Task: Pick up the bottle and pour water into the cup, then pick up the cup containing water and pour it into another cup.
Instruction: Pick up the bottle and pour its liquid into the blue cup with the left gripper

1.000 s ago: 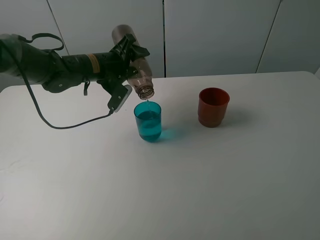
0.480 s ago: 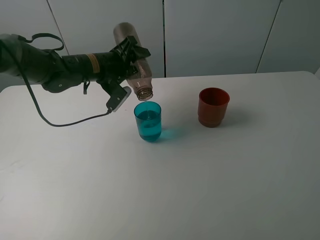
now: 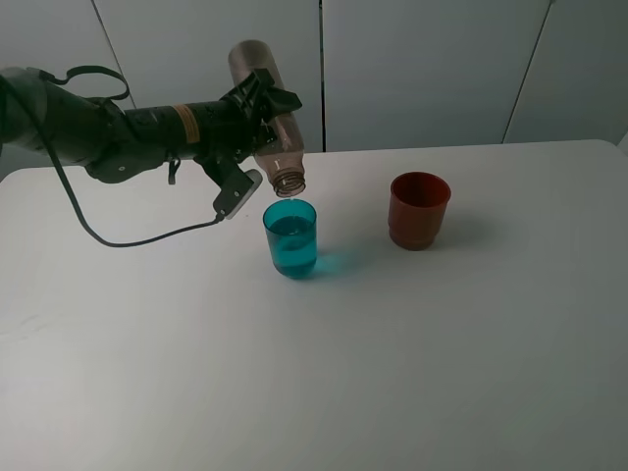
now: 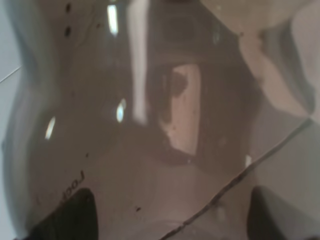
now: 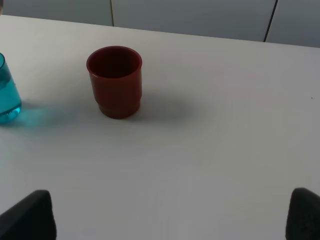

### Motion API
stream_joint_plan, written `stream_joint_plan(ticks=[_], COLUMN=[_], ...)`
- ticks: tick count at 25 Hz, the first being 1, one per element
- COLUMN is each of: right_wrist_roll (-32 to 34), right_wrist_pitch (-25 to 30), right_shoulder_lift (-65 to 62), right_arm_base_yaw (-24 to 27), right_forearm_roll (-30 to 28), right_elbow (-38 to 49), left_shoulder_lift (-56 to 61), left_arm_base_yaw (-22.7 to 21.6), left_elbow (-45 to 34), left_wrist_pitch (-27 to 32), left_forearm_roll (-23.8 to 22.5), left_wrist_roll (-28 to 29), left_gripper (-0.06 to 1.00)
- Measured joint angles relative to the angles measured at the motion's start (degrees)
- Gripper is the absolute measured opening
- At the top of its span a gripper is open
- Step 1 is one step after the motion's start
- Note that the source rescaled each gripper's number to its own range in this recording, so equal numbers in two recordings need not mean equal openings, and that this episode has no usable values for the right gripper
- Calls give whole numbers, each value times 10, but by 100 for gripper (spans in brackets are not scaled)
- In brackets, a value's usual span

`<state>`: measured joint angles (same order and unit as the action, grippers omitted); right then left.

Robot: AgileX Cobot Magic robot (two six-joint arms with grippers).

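Exterior high | bottle (image 3: 280,155) tipped over cup (image 3: 291,241) | cup part-filled with water

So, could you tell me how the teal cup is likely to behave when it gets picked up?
The teal cup looks well filled, so it is probably heavier than it appears and apt to slosh if tilted. Its smooth straight sides may be slippery.

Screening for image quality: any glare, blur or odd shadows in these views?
Exterior high: sharp, evenly lit; the teal cup throws a tinted glow on the table, the red cup a soft shadow. Left wrist: the bottle fills the frame, out of focus, with glare streaks. Right wrist: sharp, the fingertips are dark blurs.
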<state>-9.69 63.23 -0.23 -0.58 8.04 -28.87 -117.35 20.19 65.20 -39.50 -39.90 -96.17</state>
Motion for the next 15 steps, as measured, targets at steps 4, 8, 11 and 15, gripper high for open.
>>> stream_joint_plan(ticks=[4,8,11,15], right_wrist_roll=[0,0,0,0], right_wrist_pitch=[0,0,0,0], right_shoulder_lift=[0,0,0,0], right_arm_base_yaw=[0,0,0,0], right_forearm_roll=[0,0,0,0], right_elbow=[0,0,0,0], left_shoulder_lift=[0,0,0,0], left_arm_base_yaw=[1,3,3,3], left_elbow=[0,0,0,0], left_wrist_pitch=[0,0,0,0], left_forearm_roll=[0,0,0,0], left_wrist_roll=[0,1,13,51], left_gripper=[1,1,1,1])
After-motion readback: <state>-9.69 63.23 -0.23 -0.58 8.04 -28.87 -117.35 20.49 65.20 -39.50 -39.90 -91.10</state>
